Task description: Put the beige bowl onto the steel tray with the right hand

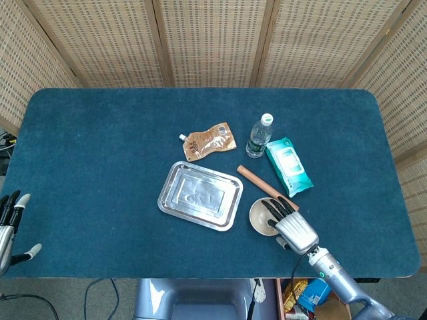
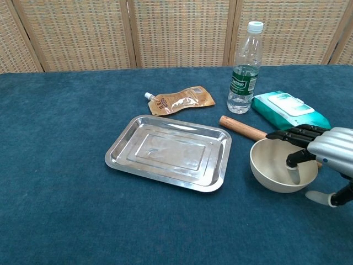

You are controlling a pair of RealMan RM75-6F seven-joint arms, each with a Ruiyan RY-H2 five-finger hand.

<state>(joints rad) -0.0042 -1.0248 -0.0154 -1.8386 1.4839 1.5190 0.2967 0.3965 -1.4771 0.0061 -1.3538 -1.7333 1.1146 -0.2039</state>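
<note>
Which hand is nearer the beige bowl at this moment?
The right. The right hand is at the beige bowl, fingers reaching over its rim into it. The left hand is far off at the table's near left edge.
</note>
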